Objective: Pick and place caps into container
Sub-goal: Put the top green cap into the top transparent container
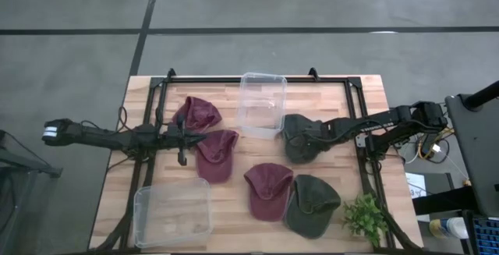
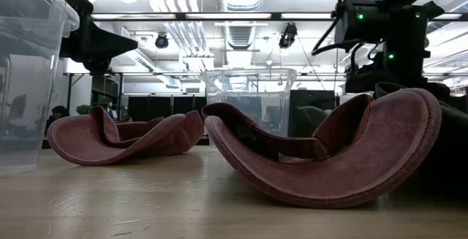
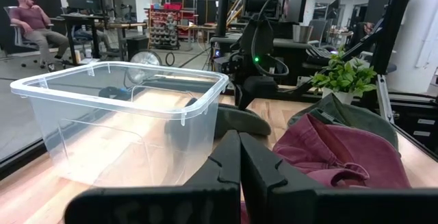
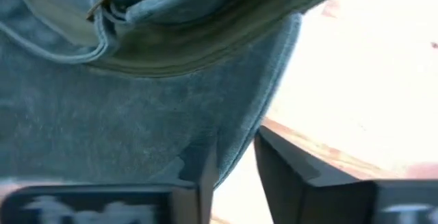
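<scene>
Three maroon caps [image 1: 199, 113] [image 1: 217, 154] [image 1: 269, 189] and two olive-green caps [image 1: 300, 138] [image 1: 312, 203] lie on the wooden table. My right gripper [image 1: 317, 145] points down at the farther olive-green cap [image 4: 137, 114], beside the clear container [image 1: 261, 103], and its fingers [image 4: 198, 176] are closed in on the cap's edge. My left gripper [image 1: 187, 136] is shut and level between two maroon caps, holding nothing; in its wrist view [image 3: 239, 155] it faces the container [image 3: 123, 114]. My right gripper comes from above, pointing down, at the olive-green cap's edge [image 4: 236, 148]. One finger stands over the cloth, the other [image 4: 287, 169] outside it over the bare table, with the edge in the narrow gap between them. The cap lies on the table.
A second clear container [image 1: 173, 214] stands at the near left corner. A small green plant [image 1: 365, 216] sits at the near right. A black frame [image 1: 257, 79] runs along the table's far edge and sides. In the low view a maroon cap [image 2: 329, 158] lies close in front.
</scene>
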